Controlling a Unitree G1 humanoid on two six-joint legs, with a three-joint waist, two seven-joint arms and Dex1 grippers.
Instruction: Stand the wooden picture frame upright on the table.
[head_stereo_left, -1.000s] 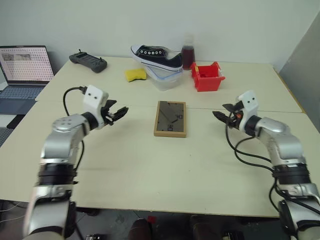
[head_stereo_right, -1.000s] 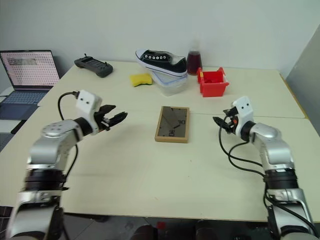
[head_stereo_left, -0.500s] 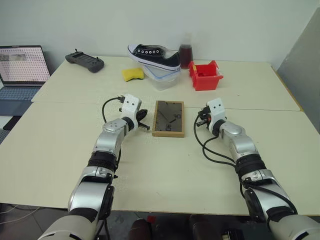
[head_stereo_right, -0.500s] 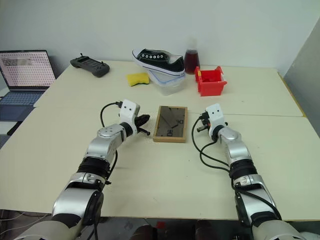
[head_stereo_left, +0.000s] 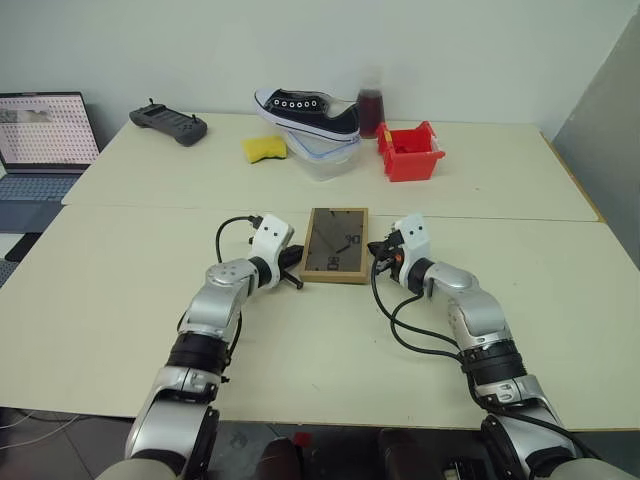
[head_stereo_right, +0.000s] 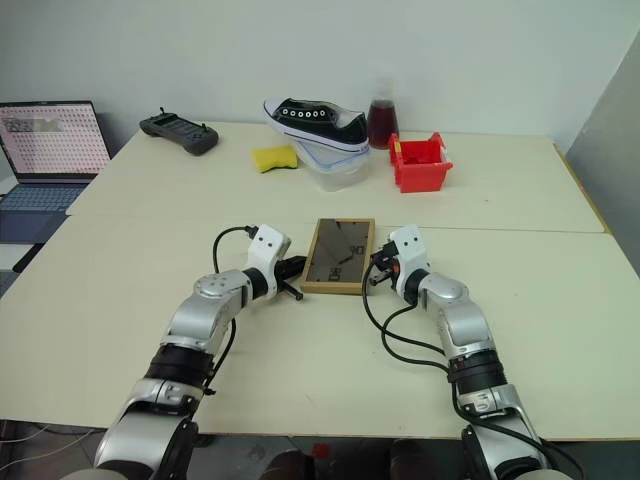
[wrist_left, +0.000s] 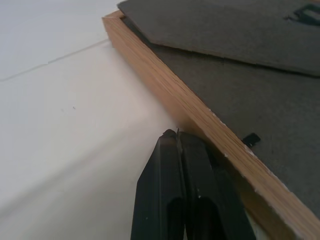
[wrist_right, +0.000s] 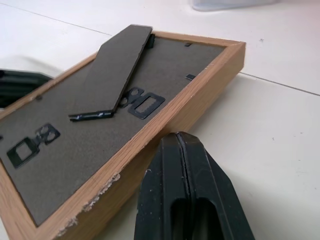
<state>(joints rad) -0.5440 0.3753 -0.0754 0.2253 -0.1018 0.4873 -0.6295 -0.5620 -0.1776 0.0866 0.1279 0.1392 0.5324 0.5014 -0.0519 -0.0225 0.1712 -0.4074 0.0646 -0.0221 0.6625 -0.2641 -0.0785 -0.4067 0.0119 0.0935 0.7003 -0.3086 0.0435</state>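
Wooden picture frame (head_stereo_left: 336, 244) lies flat, now flanked by both closed tools, left (head_stereo_left: 297, 271) and right (head_stereo_left: 376, 256), drawn inward.

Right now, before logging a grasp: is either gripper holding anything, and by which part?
Nothing is held. Both grippers are shut, the left gripper and right gripper each at a long side of the wooden picture frame, which lies back-up.

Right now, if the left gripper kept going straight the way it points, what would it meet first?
The wooden picture frame. The shut left gripper points at its light wood side edge, tips apparently already touching or nearly so; contact is hard to confirm.
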